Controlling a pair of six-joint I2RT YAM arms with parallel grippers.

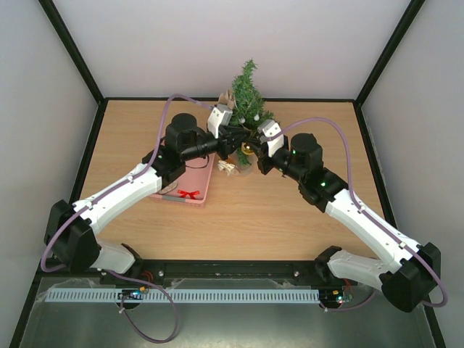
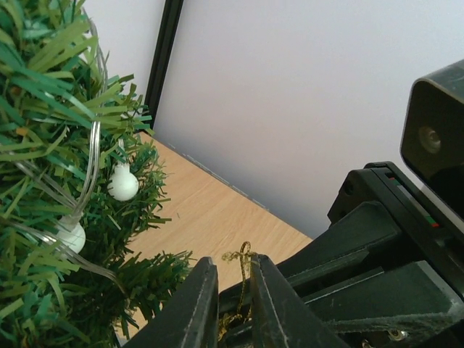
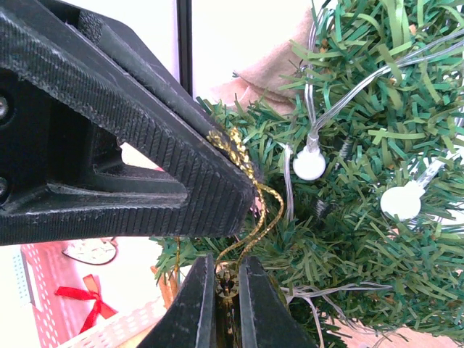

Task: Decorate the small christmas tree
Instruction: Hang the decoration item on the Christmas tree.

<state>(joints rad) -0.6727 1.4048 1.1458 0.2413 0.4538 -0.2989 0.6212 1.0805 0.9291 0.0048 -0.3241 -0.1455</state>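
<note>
With my right hand (image 3: 227, 281) clenched on the cap of the gold bauble (image 1: 247, 148) and my left hand (image 2: 233, 290) narrowed round its cord (image 2: 243, 257), gripping or not I cannot tell, a snagged pull could topple the small tree (image 1: 249, 94) at the far middle of the desk (image 1: 290, 210).

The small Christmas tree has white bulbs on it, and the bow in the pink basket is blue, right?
Not blue: the bow in the pink basket is red, as the top external view shows. The small christmas tree does carry white bulbs.
</note>
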